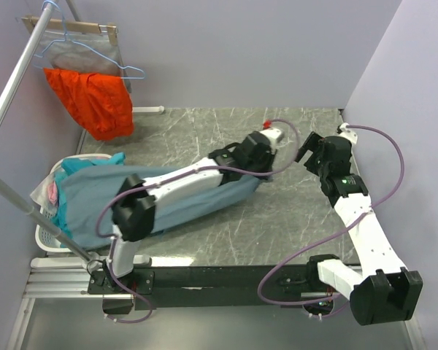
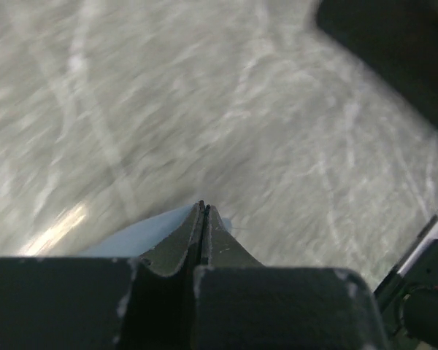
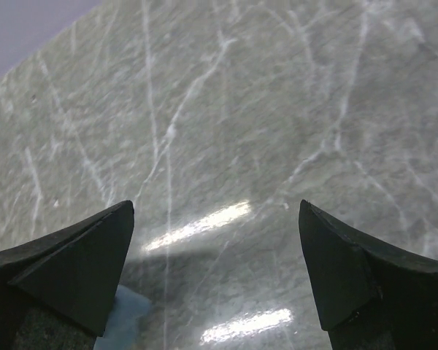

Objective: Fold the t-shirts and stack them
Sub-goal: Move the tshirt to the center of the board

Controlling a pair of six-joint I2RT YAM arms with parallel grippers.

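Observation:
The slate-blue t-shirt (image 1: 84,200) lies stretched from the basket at the left out across the marble table, partly under my left arm. My left gripper (image 1: 269,166) is at the shirt's right end, near the table's middle. In the left wrist view its jaws (image 2: 203,208) are pressed together, with pale blue cloth (image 2: 142,233) at their left side, so it is shut on the shirt's edge. My right gripper (image 1: 306,149) hovers just right of it, open and empty (image 3: 215,211). A bit of blue cloth (image 3: 124,313) shows by its left finger.
A white laundry basket (image 1: 47,237) with more clothes sits at the table's left edge. A bright orange garment (image 1: 95,102) hangs on a hanger from a metal rail (image 1: 14,80) at the back left. Walls close the back and right.

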